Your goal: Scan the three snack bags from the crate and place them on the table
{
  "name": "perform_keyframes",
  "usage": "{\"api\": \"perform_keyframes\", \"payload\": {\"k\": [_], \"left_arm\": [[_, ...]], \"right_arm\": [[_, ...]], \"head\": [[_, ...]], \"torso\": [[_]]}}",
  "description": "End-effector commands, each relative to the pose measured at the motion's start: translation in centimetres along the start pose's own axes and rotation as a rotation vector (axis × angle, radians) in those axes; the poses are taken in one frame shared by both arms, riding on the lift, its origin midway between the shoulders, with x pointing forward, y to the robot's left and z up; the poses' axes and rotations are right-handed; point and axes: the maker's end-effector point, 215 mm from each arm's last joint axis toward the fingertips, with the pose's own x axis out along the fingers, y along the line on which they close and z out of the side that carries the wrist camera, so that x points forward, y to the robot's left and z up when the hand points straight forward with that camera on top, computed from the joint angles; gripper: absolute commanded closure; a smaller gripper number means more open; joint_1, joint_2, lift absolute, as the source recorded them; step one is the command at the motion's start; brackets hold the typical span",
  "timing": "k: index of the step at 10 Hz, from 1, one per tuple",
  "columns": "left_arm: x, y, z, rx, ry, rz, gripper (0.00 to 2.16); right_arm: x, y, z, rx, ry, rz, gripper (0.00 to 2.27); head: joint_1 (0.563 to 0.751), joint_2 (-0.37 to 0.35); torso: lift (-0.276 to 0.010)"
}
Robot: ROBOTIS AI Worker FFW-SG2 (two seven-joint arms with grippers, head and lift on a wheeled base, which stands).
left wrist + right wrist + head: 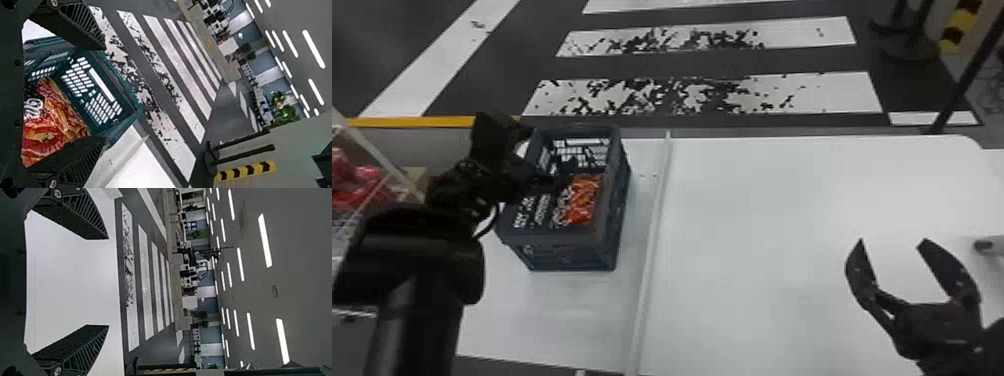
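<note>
The dark blue-grey crate (567, 252) stands on the left part of the white table. Inside lies a red and orange snack bag (582, 200), with dark packaging bearing white lettering beside it. My left gripper (539, 154) is over the crate's left side, fingers apart. In the left wrist view, the snack bag (51, 127) and the crate's slotted wall (92, 88) show near the spread fingers of the left gripper (104, 93). Over the right part of the table, my right gripper (892, 241) is open and holds nothing; in its wrist view the right gripper (108, 282) has white tabletop behind it.
A raised pale strip (652, 250) runs across the white table (757, 225) to the right of the crate. At the far left is a clear-walled container with red packages (362, 185). A grey object with a dark end (987, 245) sits at the right edge.
</note>
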Motion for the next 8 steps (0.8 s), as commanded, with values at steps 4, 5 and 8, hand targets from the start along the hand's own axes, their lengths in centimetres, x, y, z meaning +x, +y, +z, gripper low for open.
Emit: {"api": "perform_keyframes", "payload": {"k": [4,5,8], "left_arm": [[6.7,-1.1,-2.9,0.187,0.168,-0.152,0.07],[7.7,-1.6,-3.4,0.210,0.182,-0.201,0.07],[8.0,-1.5,-7.8,0.204,0.293,-0.289,0.07]], "right_arm": [[-0.1,0.0,-0.3,0.000,0.009,0.000,0.08],[-0.1,0.0,-0.2,0.001,0.008,0.000,0.08],[1.2,0.7,-1.2,-0.005,0.036,0.027,0.08]], "head": [[0.695,0.165],[0.695,0.161],[0.695,0.161]], "torso": [[-0.062],[-0.062],[-0.062]]}}
